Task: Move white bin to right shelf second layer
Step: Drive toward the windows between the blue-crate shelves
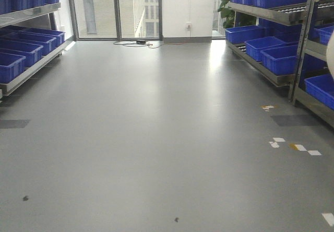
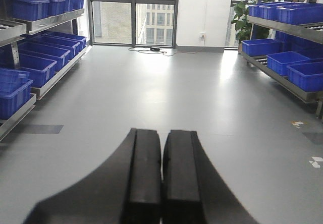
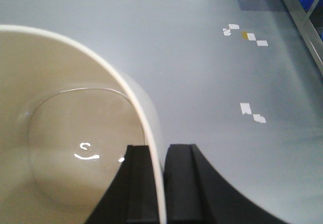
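Front view: grey floor point(image 1: 156, 127) fills most of the frame. The right shelf point(image 1: 261, 13) stands at the upper right, loaded with blue crates point(image 1: 279, 57). A second rack point(image 1: 31, 13) with more crates runs along the left edge. I cannot tell from here which tier is the second layer.

Left wrist view: the left fingers point(image 2: 146, 173) sit at bottom centre, pressed flat against each other with nothing between them, over bare floor.

Right wrist view: the white bin point(image 3: 60, 108) fills the left half of the frame, its open inside facing the camera. Its rim curves down to bottom centre and passes between the right fingers point(image 3: 184, 183). One finger lies inside against the inner wall and the other outside, so the two are clamped on the wall. The bin hangs above the floor, with white tape marks point(image 3: 251, 110) on the floor to its right.
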